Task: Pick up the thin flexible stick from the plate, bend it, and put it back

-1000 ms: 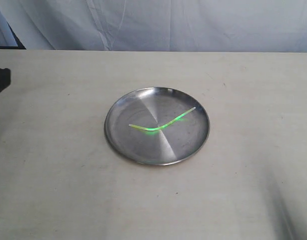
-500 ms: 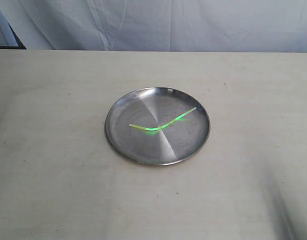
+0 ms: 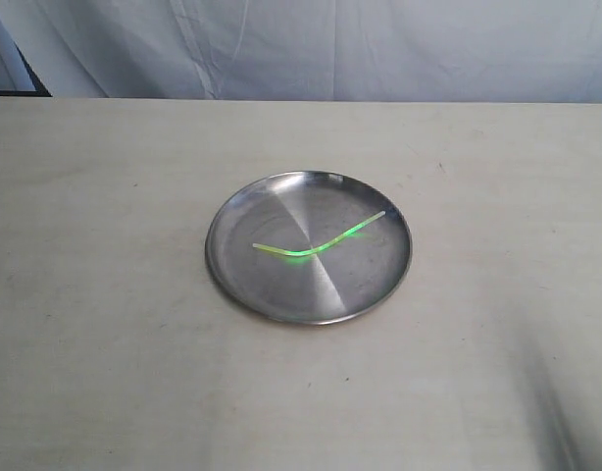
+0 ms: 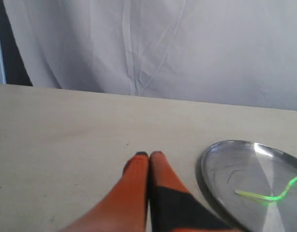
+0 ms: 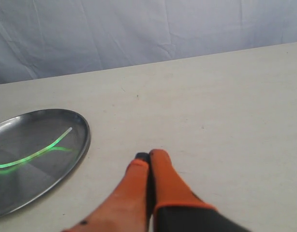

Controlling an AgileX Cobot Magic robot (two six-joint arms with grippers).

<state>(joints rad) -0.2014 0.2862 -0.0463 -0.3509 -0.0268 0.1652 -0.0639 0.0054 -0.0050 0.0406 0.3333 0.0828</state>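
The thin flexible stick point(image 3: 319, 241) glows yellow-green and lies bent in a shallow V across the middle of the round steel plate point(image 3: 237, 294). Nothing touches it. Neither gripper shows in the exterior view. In the left wrist view my left gripper point(image 4: 148, 155) is shut and empty above the bare table, beside the plate point(image 4: 214, 166) with the stick point(image 4: 270, 192) lying in it. In the right wrist view my right gripper point(image 5: 148, 155) is shut and empty too, off to the side of the plate point(image 5: 76, 150) and stick point(image 5: 35, 155).
The plate stands near the middle of a pale beige table point(image 3: 105, 353). A white cloth backdrop point(image 3: 330, 49) hangs behind the table's far edge.
A dark part of the left arm at the left edge of the exterior view has drawn out of sight. The plate and stick have not moved.
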